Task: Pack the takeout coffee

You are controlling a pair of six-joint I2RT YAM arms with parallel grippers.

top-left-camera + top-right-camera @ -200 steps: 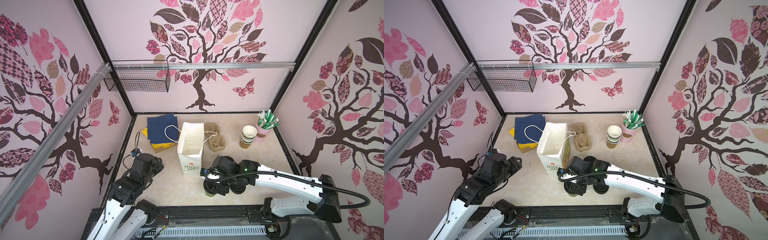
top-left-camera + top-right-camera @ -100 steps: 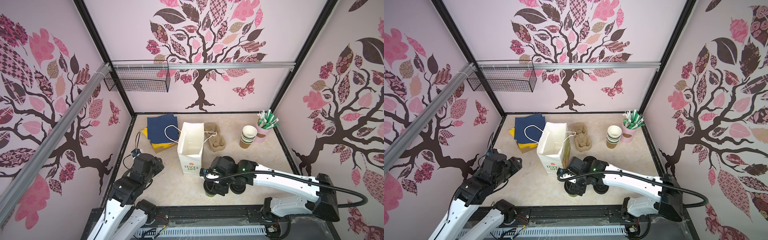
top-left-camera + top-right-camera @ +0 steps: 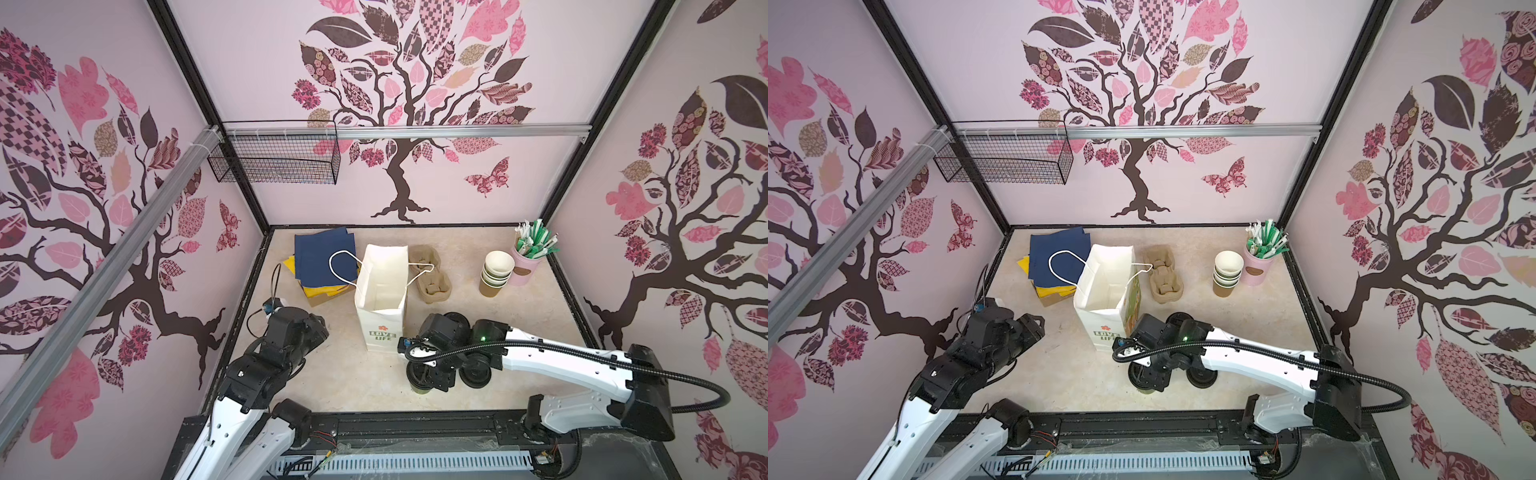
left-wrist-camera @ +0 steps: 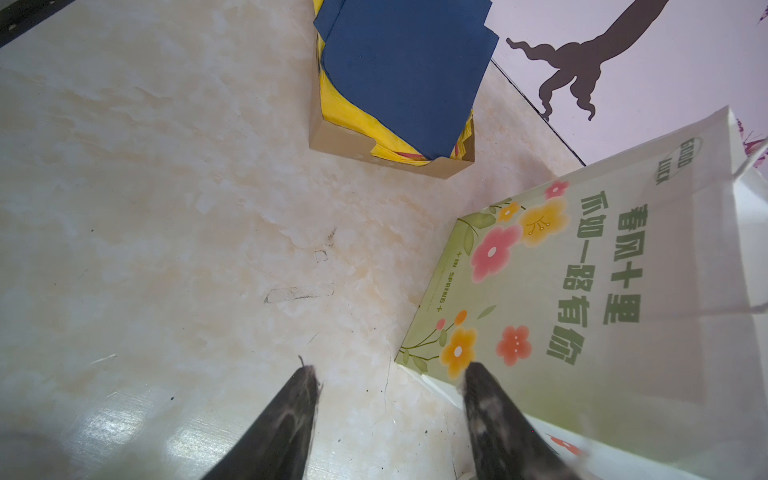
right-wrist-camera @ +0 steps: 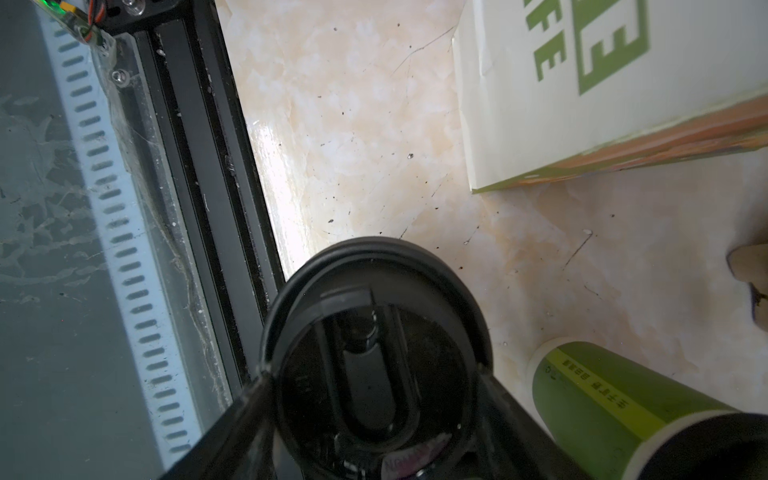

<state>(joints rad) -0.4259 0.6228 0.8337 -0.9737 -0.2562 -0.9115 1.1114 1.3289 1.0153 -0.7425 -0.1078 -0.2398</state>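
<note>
A lidded cup (image 5: 365,286) is stood on the bench (image 3: 532,332), close to the front rail (image 5: 199,166) and just in front of the paper bag (image 3: 380,291). The right gripper (image 5: 376,370) is set down over it from above. In the right wrist view the jaws are seen open around opposite sides of the black lid's rim, so they are judged to be not yet clamped on the cup. A hold that high is probably chosen so that the wider rim stops the cup slipping down when it is raised.

The second lidded cup (image 5: 602,403) is stood upright just beside the first, on the side away from the bag, and is not touched.

The left gripper (image 4: 390,370) is hung well above bare bench, near the bag on its flowered side. Its jaws are apart and nothing is between them. It is judged to be stationed there so the light bag can be steadied when a cup is brought in.

The bag is stood upright with its mouth open and its handles fallen to either side. No cup can be seen inside it in both top views, so the packing is judged to be at its first cup. A pulp carrier (image 3: 430,282) lies behind the bag and is not in use.

The bag's walls are tall against the cup, so a high lift would be called for before the cup is moved across. A knock on the rim could tip the bag.
</note>
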